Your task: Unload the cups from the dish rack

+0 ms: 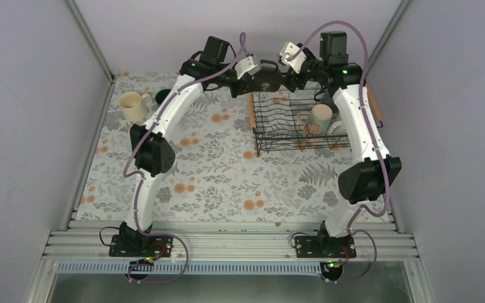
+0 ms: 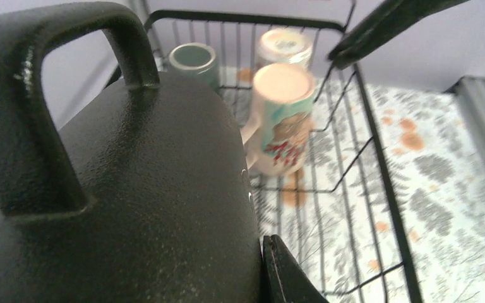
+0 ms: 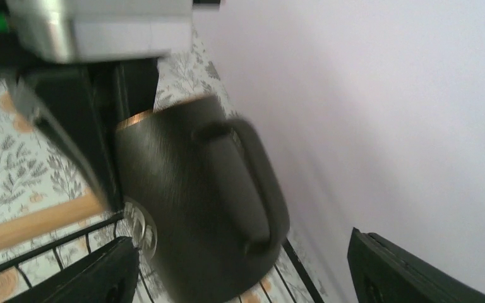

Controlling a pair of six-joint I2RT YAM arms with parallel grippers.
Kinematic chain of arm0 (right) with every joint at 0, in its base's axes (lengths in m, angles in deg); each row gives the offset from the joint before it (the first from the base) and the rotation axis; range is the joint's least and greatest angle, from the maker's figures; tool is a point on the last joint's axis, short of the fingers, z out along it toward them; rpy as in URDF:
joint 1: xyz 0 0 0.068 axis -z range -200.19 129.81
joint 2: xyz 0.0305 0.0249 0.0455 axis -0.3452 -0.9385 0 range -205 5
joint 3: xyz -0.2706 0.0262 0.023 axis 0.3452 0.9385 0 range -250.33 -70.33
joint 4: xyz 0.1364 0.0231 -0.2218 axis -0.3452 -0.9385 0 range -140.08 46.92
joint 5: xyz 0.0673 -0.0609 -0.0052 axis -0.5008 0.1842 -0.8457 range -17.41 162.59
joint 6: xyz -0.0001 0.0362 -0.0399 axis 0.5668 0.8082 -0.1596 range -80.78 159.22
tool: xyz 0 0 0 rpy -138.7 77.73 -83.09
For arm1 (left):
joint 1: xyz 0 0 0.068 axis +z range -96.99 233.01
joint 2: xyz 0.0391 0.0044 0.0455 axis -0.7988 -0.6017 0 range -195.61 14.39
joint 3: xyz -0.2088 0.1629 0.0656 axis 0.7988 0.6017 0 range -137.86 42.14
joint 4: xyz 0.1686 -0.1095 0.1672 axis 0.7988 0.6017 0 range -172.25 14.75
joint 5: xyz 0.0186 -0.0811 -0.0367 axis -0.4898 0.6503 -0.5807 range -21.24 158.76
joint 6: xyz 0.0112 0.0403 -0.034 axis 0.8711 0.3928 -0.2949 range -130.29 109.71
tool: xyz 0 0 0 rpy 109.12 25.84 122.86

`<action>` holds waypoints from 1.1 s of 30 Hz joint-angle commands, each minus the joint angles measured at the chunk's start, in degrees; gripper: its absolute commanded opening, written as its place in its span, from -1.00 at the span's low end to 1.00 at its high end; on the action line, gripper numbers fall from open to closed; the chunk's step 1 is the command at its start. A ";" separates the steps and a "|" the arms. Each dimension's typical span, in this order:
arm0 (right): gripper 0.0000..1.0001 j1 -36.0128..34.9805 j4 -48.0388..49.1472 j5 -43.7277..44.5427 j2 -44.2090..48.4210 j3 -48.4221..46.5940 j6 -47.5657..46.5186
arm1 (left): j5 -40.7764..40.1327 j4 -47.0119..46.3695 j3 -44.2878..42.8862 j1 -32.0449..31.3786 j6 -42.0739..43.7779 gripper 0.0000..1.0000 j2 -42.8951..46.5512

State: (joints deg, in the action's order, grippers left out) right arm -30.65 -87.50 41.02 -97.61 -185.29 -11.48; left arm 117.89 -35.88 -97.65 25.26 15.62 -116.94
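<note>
My left gripper (image 1: 257, 73) is shut on the black mug (image 1: 269, 76), held at the far left end of the black wire dish rack (image 1: 278, 144). In the left wrist view the mug (image 2: 132, 189) fills the left half of the frame, with one finger (image 2: 284, 271) pressed on its side and the other hidden. My right gripper (image 3: 240, 243) is open, its fingers either side of the mug's handle (image 3: 246, 183) without touching it. A mint-and-pink mug (image 1: 320, 118) stands upside down in the rack, also in the left wrist view (image 2: 284, 120). A grey-green mug (image 2: 192, 60) and another pale mug (image 2: 284, 44) stand behind it.
A cream mug (image 1: 134, 106) and a dark green mug (image 1: 162, 96) stand on the floral tablecloth at the far left. The rack's wooden handles (image 1: 251, 112) run along its two short sides. A round emblem shows on the black mug. Walls close in on three sides.
</note>
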 commanded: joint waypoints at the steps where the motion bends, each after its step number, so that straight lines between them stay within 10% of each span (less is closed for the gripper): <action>1: 0.77 -0.08 -1.63 4.51 4.33 3.56 -2.43 | -12.79 5.05 -4.55 0.33 11.02 -0.95 7.86; 18: 0.71 1.60 -28.89 19.78 -14.37 -12.00 -15.76 | -40.31 28.32 11.25 11.85 35.01 -0.95 24.14; 33: 0.69 2.30 -29.11 28.93 -24.40 -16.88 -16.69 | -55.24 28.81 43.51 26.63 44.63 -0.95 33.62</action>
State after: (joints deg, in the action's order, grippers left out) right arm -29.03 -115.22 67.90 -120.77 -200.46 -27.22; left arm 67.00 -5.50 -55.40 49.61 57.25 -87.92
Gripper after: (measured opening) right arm 0.846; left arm 0.088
